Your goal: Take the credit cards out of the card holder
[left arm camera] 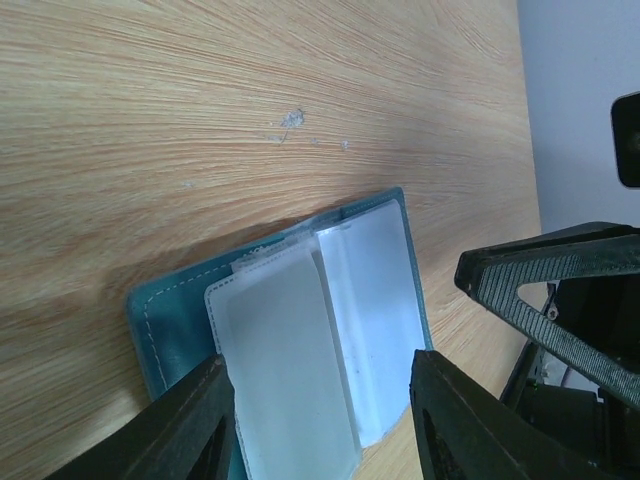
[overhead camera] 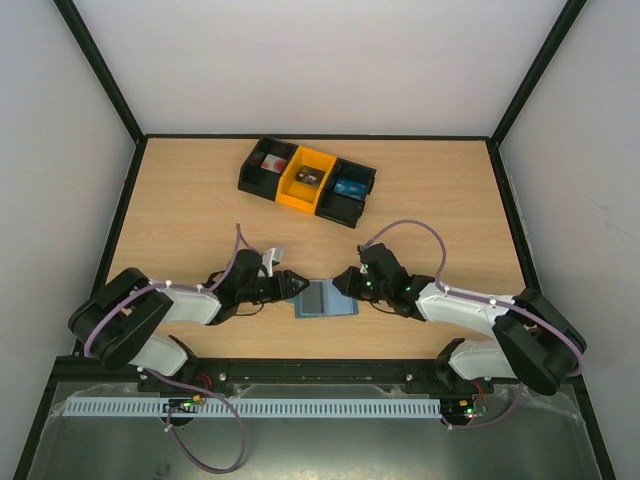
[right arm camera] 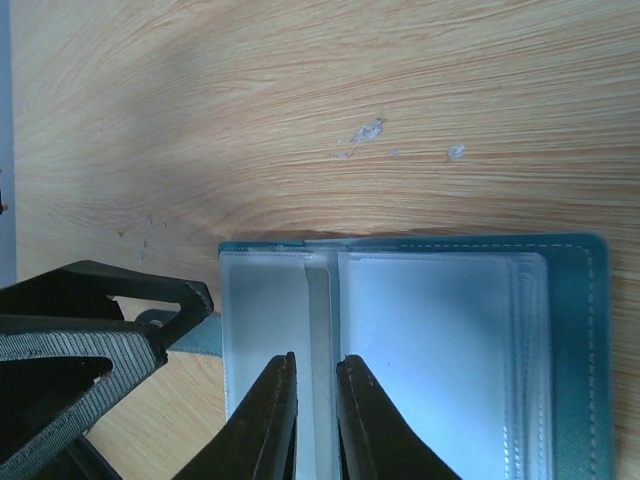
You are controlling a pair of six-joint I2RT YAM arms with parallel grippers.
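Observation:
The slate-blue card holder [overhead camera: 325, 298] lies open and flat on the wooden table between my two grippers. Frosted clear sleeves [left arm camera: 290, 350] cover its inside, and I see no card face through them. My left gripper [overhead camera: 296, 284] is at its left edge; in the left wrist view it [left arm camera: 320, 400] is part open, straddling the sleeves. My right gripper [overhead camera: 343, 281] is at its right edge; in the right wrist view it [right arm camera: 317, 365] stands over the sleeves' middle fold [right arm camera: 318, 300], its jaws a narrow gap apart with nothing held. The holder's teal border [right arm camera: 570, 350] shows there.
A black-and-yellow compartment tray [overhead camera: 306, 180] stands at the back centre with a bright blue item [overhead camera: 350, 187] and a red item [overhead camera: 272, 162] in it. Small scuff marks [right arm camera: 368, 130] mark the table beyond the holder. The other gripper shows in each wrist view [left arm camera: 545, 290].

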